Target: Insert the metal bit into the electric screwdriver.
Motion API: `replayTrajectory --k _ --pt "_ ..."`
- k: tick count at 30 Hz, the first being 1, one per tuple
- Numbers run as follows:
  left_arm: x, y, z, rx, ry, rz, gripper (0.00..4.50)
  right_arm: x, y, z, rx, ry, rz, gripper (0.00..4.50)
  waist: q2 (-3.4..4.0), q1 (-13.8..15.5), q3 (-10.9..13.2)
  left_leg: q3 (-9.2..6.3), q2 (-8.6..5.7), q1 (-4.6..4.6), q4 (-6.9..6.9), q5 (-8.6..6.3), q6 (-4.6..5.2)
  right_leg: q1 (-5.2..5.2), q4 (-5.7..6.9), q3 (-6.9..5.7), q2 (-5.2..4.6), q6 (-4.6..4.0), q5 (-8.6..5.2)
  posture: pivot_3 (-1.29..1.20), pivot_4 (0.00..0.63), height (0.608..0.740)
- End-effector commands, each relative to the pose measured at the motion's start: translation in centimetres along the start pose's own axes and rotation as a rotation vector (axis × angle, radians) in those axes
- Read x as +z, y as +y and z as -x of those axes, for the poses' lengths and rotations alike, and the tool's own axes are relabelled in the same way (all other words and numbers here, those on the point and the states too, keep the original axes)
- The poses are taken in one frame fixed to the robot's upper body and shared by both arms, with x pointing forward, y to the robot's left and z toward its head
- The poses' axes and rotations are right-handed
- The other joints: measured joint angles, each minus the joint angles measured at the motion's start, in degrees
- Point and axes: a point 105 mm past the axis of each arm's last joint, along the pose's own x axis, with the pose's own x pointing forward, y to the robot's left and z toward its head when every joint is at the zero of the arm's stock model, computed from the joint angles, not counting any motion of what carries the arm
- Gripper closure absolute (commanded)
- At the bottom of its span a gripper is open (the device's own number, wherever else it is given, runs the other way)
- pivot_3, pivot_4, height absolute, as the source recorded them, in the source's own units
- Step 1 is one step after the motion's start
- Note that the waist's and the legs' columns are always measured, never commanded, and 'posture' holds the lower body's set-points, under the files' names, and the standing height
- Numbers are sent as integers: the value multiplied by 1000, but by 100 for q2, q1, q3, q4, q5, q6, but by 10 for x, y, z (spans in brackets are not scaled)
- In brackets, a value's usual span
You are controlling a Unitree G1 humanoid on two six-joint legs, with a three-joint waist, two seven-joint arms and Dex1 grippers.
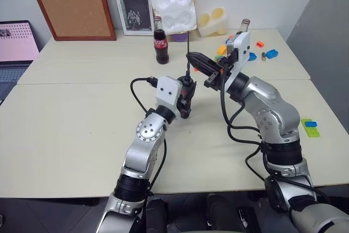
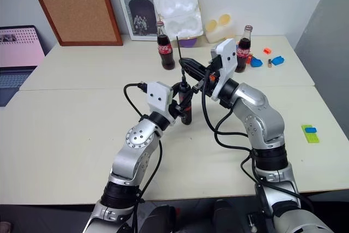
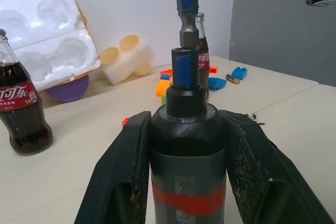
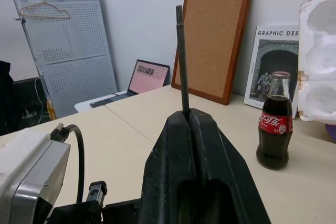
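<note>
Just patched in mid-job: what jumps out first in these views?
Mid-table, the left gripper holds the electric screwdriver upright, jaws clamped on its body. The right gripper pinches the metal bit directly above, its lower end meeting the screwdriver's tip. A cola bottle stands behind, near a cork board.

- Left arm: raised from the lower left, forearm angled forward and inward; left hand is closed, its two black fingers clamped on either side of the electric screwdriver, which is held upright.
- Right arm: bent at the elbow, wrist turned inward; right hand is positioned just above and beside the left, its fingers pressed together on the metal bit, which is held upright.
</note>
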Motion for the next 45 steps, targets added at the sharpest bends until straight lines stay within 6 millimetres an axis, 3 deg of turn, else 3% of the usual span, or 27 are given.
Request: replayTrajectory --k 1,17,24,34,45 --pt "5 1 2 0 -16 -27 2847 9 7 -1 17 -35 30 4500 0 -2 0 0 0 0 0 0 0 0 0 0 0 0 0 0 150 740" --pt "3 2 3 1 -8 -23 2847 1 6 -1 4 -15 42 4500 0 -17 0 0 0 0 -2 0 0 0 -2 -1 0 0 0 0 150 740" --pt "2 3 3 6 -4 -21 2847 22 12 0 33 -98 -14 4500 0 -19 0 0 0 0 -4 0 0 -1 -3 -1 0 -1 -1 0 150 740" --pt "2 2 3 8 -4 -22 2847 9 5 2 -3 -47 22 4500 0 -20 0 0 0 -1 -9 0 0 -2 -8 -1 0 -1 -1 0 150 740" --pt "3 2 3 4 -4 -23 2847 11 2 -2 -17 -66 34 4500 0 -24 0 0 0 -1 -12 0 0 -2 -10 0 0 -1 -1 0 150 740"
